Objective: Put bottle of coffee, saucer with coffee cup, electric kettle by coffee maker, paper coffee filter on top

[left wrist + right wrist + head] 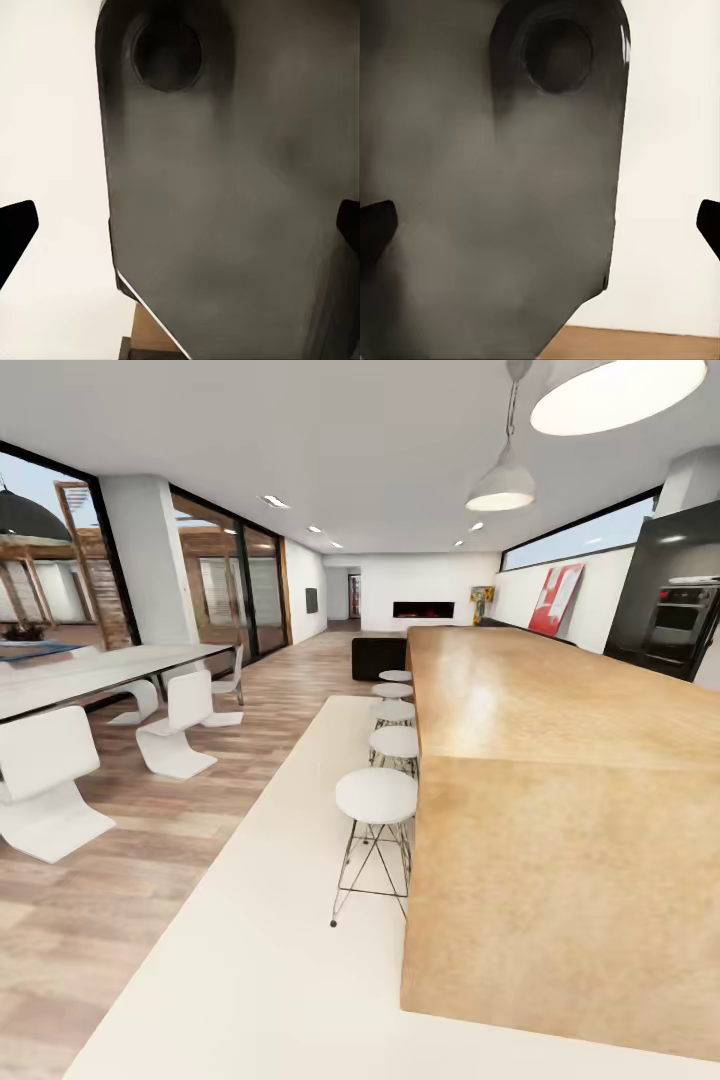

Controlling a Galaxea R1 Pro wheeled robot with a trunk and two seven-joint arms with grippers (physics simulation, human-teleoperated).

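Note:
The coffee maker, the kitchen countertop and the rest of the coffee things are out of view. In the left wrist view my left gripper (184,229) is open, its dark fingertips (16,232) far apart at the picture's edges. A grey panel of my own body (225,187) lies behind the gap, and nothing is held. The right wrist view has my right gripper (544,225) open the same way, with black fingertips (375,225) wide apart in front of a grey body panel (487,187).
A long thick wooden island bar (560,780) runs along the right, with a row of white stools (376,797) at its side. A white floor strip (270,920) leads ahead. A dining table (90,672) with white chairs (45,780) stands left. A black oven unit (680,610) is far right.

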